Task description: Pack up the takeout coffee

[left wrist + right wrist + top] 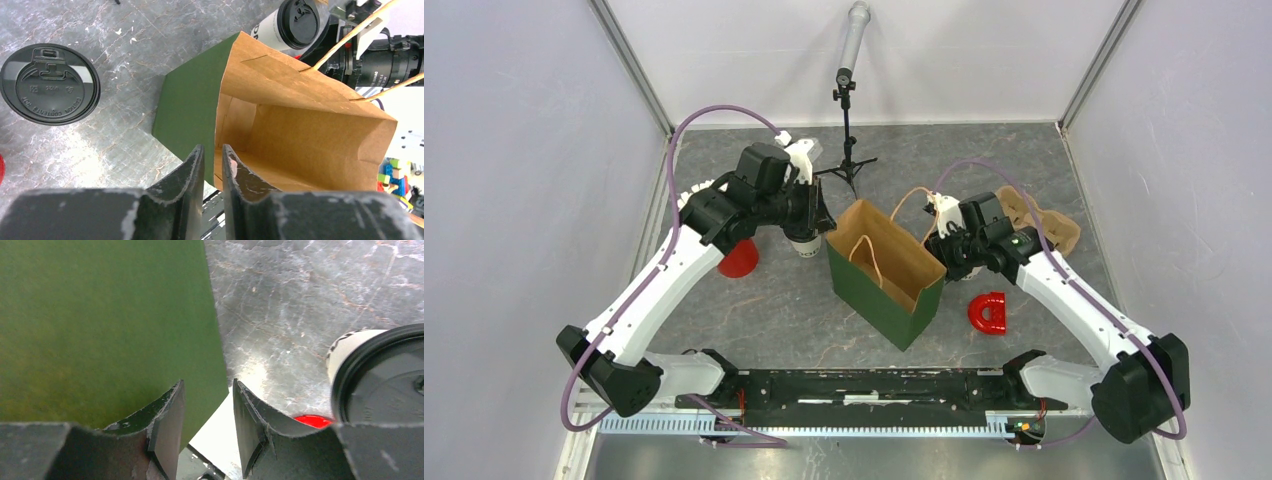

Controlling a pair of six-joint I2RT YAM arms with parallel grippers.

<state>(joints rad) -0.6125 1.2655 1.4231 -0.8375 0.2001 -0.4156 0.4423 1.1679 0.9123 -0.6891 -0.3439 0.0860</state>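
As the bag stands open in the middle of the table [774,310], the items are listed as follows.

Green paper bag [874,300]: upright, brown inside, mouth open, nothing seen in the part of its interior that is shown.

Coffee cup [50,82]: cream, black lid on. It is set upright on the table outside the bag, off the bag's left corner with bare table between, and is partly covered from above by the left wrist.

Left gripper [213,150]: jaws drawn close, only a narrow slit left. The corner of the bag's rim is seen in that slit; whether the paper is pinched cannot be told.

Right gripper [207,385]: jaws held apart with a clear gap, nothing clasped. It is placed at the bag's right side, the edge of the green wall showing in the gap.

Second lidded cup [385,375]: cream with dark print, found just beside the right gripper, on the side away from the bag.

Red cup [739,260]: placed left of the coffee cup.

Cardboard carrier [1049,222]: laid at the far right.

Red U-shaped piece [988,314]: laid right of the bag.

Black stand [849,150]: set at the far edge.
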